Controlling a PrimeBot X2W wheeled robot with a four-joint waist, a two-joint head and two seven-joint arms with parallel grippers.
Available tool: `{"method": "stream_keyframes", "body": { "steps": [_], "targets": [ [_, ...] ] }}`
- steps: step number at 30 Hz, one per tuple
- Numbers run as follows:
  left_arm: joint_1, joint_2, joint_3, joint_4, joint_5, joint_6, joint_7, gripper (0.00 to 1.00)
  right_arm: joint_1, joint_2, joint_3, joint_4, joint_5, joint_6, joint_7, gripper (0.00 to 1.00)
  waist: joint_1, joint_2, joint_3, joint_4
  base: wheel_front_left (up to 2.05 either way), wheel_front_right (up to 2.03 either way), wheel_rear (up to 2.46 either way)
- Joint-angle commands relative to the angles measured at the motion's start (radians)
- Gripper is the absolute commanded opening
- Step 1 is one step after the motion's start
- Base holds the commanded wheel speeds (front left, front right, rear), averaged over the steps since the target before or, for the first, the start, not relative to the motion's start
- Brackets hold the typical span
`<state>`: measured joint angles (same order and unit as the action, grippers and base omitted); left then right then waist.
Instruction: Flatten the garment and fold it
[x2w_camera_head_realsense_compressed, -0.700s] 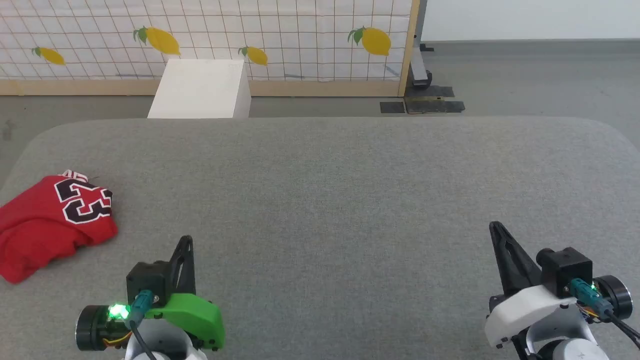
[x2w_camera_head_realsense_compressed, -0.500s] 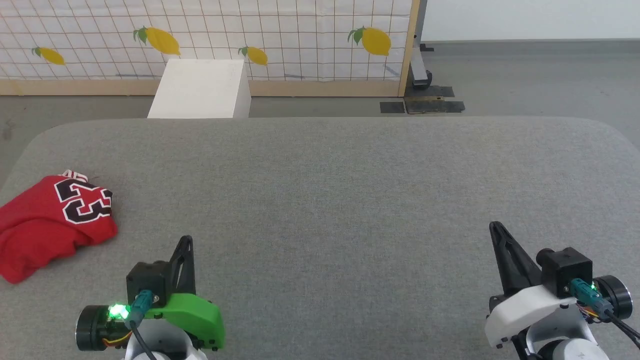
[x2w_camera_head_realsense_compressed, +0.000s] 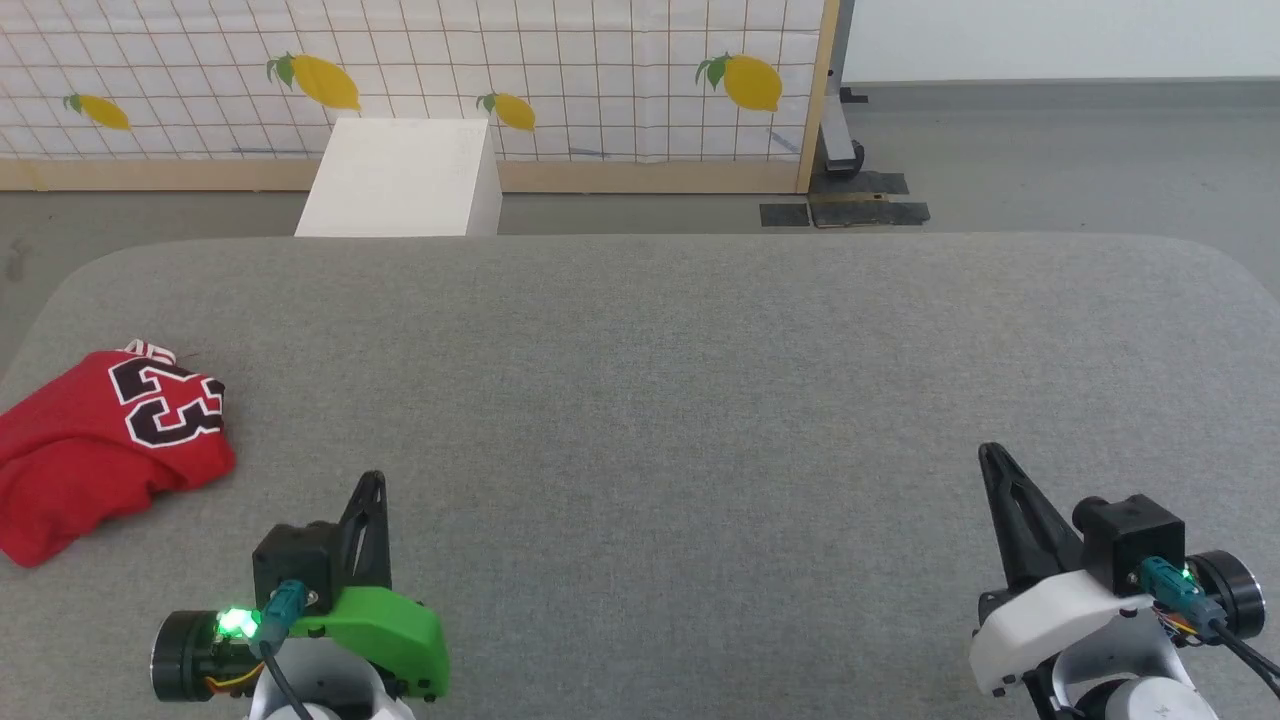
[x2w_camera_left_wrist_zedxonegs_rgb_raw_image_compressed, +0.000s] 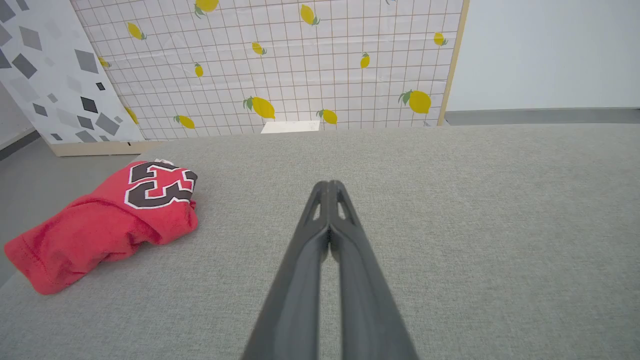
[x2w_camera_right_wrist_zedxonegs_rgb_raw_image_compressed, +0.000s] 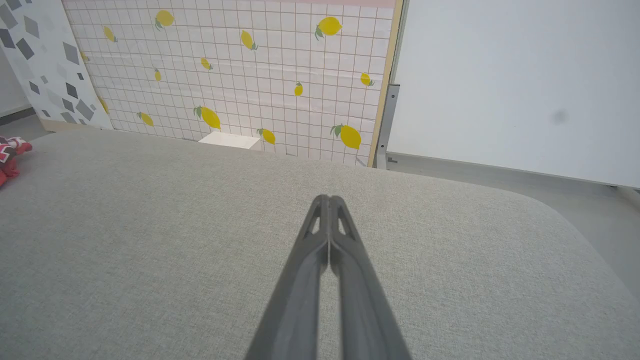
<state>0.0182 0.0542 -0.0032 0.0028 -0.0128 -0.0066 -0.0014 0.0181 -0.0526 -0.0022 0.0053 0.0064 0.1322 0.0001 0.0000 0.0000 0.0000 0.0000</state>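
Observation:
The garment (x2w_camera_head_realsense_compressed: 95, 440), a red jersey with a black "23" outlined in white, lies crumpled in a heap at the left edge of the grey table (x2w_camera_head_realsense_compressed: 640, 400). In the left wrist view the garment (x2w_camera_left_wrist_zedxonegs_rgb_raw_image_compressed: 110, 220) sits ahead and to the left. Its edge peeks in at the far left of the right wrist view (x2w_camera_right_wrist_zedxonegs_rgb_raw_image_compressed: 7, 155). My left gripper (x2w_camera_head_realsense_compressed: 374, 482) is shut and empty, right of the heap and apart from it. In its own view (x2w_camera_left_wrist_zedxonegs_rgb_raw_image_compressed: 329, 186) the fingers press together. My right gripper (x2w_camera_head_realsense_compressed: 990, 455) is shut and empty at the lower right, its tips (x2w_camera_right_wrist_zedxonegs_rgb_raw_image_compressed: 329, 199) closed over bare cloth.
A white box (x2w_camera_head_realsense_compressed: 405, 180) stands on the floor behind the table's far edge. Behind it runs a lemon-patterned grid screen (x2w_camera_head_realsense_compressed: 560, 80) with a wooden frame. Grey floor lies past the table's rounded corners.

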Motion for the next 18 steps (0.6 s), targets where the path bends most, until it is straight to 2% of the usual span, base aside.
{"method": "stream_keyframes", "body": {
  "steps": [1, 5, 6, 18],
  "targets": [
    [-0.018, -0.004, 0.003, -0.003, 0.013, 0.007, 0.001, 0.00, -0.018, 0.002, 0.002, -0.005, -0.006, -0.002, 0.000, 0.00, 0.0000, 0.0000, 0.000, 0.000, 0.00, 0.00, 0.00],
    [0.000, 0.000, 0.000, 0.000, 0.000, 0.000, 0.000, 0.00, 0.000, 0.000, 0.000, 0.000, 0.000, 0.000, 0.000, 0.00, 0.0000, 0.0000, 0.000, 0.000, 0.00, 0.00, 0.00],
    [0.001, 0.000, -0.001, 0.000, -0.002, 0.000, 0.000, 1.00, 0.000, 0.000, 0.000, 0.000, 0.001, 0.000, 0.000, 1.00, 0.0000, 0.0000, 0.000, 0.000, 0.00, 0.00, 0.00],
    [0.002, 0.000, -0.012, 0.014, -0.015, 0.000, -0.020, 1.00, 0.002, 0.000, -0.005, 0.007, 0.008, 0.000, -0.020, 1.00, 0.0000, 0.0000, 0.000, -0.002, 0.00, 0.00, 0.00]
  ]
}}
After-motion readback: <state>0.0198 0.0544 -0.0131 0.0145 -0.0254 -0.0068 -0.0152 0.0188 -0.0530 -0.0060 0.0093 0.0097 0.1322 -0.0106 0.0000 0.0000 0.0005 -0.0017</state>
